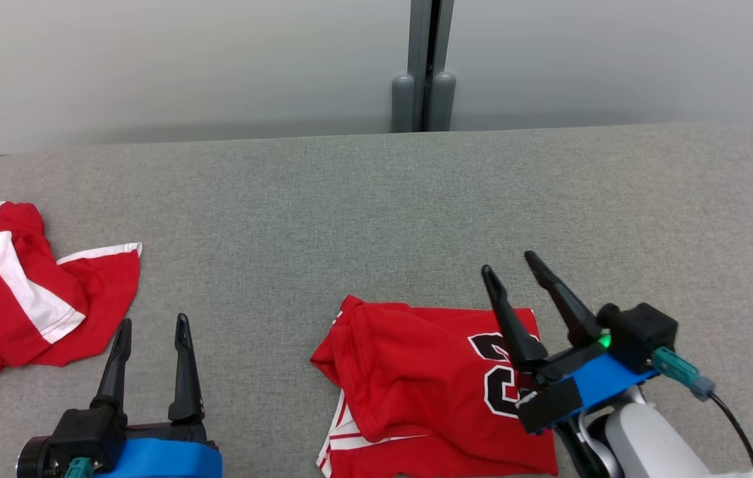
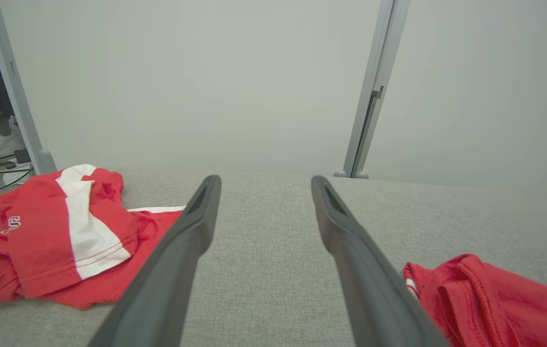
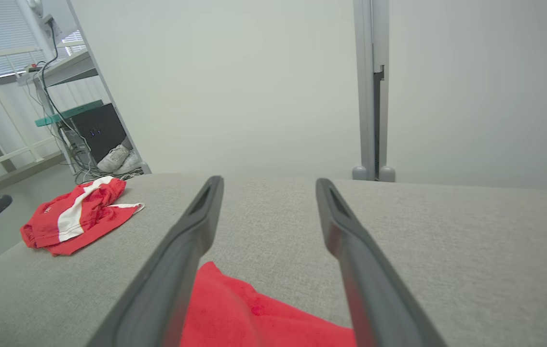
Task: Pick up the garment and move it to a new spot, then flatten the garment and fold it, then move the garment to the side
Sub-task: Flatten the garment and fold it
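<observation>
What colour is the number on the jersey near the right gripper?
The number is black with a white outline; head view shows it best.

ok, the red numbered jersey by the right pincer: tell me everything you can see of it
The red jersey looks like thin, slightly shiny fabric, with a black, white-outlined number and white striped trim at its near left corner. It lies loosely folded and wrinkled on the grey table, near the front edge, right of centre. The right pincer is over its right part, jaws open, gripping nothing.

Office-like lab: pale partition panels (image 3: 254, 86), a computer tower (image 3: 97, 130), tangled cables (image 3: 76, 161).
</observation>
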Robot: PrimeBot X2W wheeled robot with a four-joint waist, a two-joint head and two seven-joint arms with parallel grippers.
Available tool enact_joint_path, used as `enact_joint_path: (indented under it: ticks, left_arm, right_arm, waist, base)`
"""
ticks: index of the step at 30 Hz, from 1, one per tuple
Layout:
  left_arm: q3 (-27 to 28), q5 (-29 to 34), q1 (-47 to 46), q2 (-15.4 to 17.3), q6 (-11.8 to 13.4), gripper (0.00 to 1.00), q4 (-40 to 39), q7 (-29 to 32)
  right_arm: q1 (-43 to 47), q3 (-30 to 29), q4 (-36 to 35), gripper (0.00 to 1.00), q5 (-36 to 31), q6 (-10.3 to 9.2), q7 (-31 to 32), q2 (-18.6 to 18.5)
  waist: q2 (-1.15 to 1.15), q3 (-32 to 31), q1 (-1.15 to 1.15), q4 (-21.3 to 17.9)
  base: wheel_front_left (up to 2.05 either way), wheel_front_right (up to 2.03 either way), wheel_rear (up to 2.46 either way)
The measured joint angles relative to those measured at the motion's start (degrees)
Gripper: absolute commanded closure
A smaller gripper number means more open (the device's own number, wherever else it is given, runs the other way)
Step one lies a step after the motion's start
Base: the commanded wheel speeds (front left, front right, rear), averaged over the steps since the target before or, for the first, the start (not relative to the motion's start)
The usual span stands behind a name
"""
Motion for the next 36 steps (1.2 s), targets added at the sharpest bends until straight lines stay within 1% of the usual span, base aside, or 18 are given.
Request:
enact_joint_path:
  ticks: [3, 8, 16, 19, 25, 30, 33, 36]
  left_arm:
    - [-0.52, 0.10, 0.29, 0.00, -0.27, 0.00, -0.03, -0.01]
    - [-0.73, 0.42, 1.14, 0.01, -0.35, 0.00, -0.12, 0.00]
    - [-0.74, 0.73, 2.26, -0.01, -0.49, 0.00, -0.33, -0.01]
    - [-0.66, 0.79, 2.76, 0.01, -0.47, 0.00, -0.54, -0.01]
    - [-1.51, 0.83, 3.41, 0.01, -0.83, 0.00, -0.12, 0.00]
    - [-5.82, -1.29, 3.75, 0.01, -2.37, 0.00, 2.18, 0.00]
    - [-10.24, -1.79, 4.42, -0.03, -2.93, 0.00, 4.53, -0.01]
    - [-14.46, -3.66, 4.41, 0.43, -2.98, 0.00, 6.68, -0.01]
  right_arm:
    - [3.02, -3.58, -3.32, 0.00, -1.91, 0.00, -0.22, -1.27]
    - [9.77, -9.36, -8.47, 0.00, -4.47, 0.00, -0.43, -1.70]
    - [20.03, -15.95, -13.85, 0.00, -6.77, 0.00, -0.48, 0.91]
    - [22.40, -16.52, -14.21, 0.00, -7.14, 0.00, -0.48, 1.81]
    - [22.81, -16.44, -14.08, 0.00, -7.68, 0.00, -0.48, 2.40]
    - [22.69, -16.60, -13.51, 0.00, -7.79, 0.00, -0.41, 2.58]
    - [22.57, -16.80, -13.36, 0.00, -7.79, 0.00, -0.32, 2.64]
    - [22.55, -16.85, -13.17, 0.00, -7.79, 0.00, -0.29, 2.68]
  waist:
    - [0.00, -0.67, 0.00, -0.58]
    - [0.00, -1.89, 0.00, -1.06]
    - [0.00, -3.09, -0.01, -0.97]
    - [0.00, -3.25, -0.01, -1.07]
    - [0.00, -3.61, -0.01, -1.34]
    - [0.00, -3.93, 0.00, -1.30]
    - [0.00, -3.95, 0.00, -1.29]
    - [0.00, -3.85, 0.00, -1.34]
  base:
    - [0.00, 0.00, 0.00]
    - [0.00, 0.00, 0.00]
    - [0.00, 0.00, 0.00]
    - [0.00, 0.00, 0.00]
    - [0.00, 0.00, 0.00]
    - [0.00, 0.00, 0.00]
    - [0.00, 0.00, 0.00]
    - [0.00, 0.00, 0.00]
